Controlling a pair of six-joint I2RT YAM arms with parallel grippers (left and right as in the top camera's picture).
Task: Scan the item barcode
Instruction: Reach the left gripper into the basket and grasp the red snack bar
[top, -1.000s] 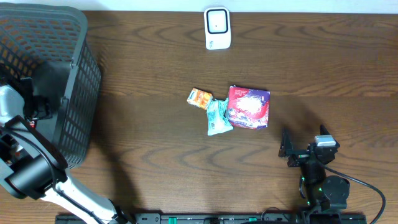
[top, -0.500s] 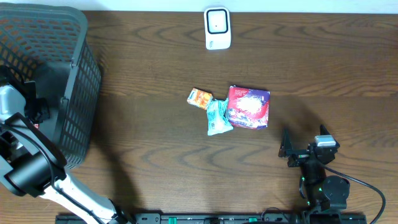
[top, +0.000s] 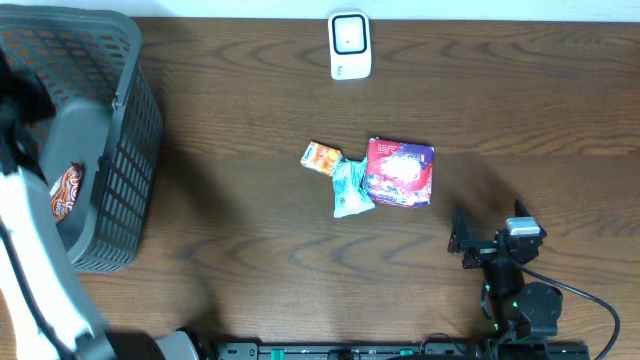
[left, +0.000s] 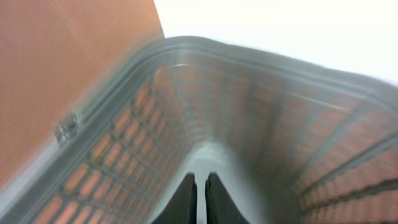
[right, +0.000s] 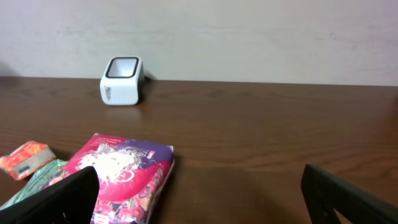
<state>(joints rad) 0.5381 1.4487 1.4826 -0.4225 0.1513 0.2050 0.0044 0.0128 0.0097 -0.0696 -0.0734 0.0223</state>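
One packet lies in the basket: far left, the left end effector (left: 200, 182) sits pinched shut above the basket (top: 125, 120), gripping nothing visible; mid-frame, three packets (top: 398, 172) lie clustered on the worktop (top: 230, 230) below the scanner (top: 349, 45); lower right, the right end effector (top: 458, 238) gapes wide, empty.

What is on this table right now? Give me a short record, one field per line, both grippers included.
table: dark wood
scanner: white, at the far edge, near the middle
basket: grey mesh, at the left end
orange packet: mid-table, left of the bunch
teal packet: between the other two
red and purple packet: right of the bunch
left gripper: shut, at the basket, nothing seen between its fingers
right gripper: open, empty, near edge, facing the far edge
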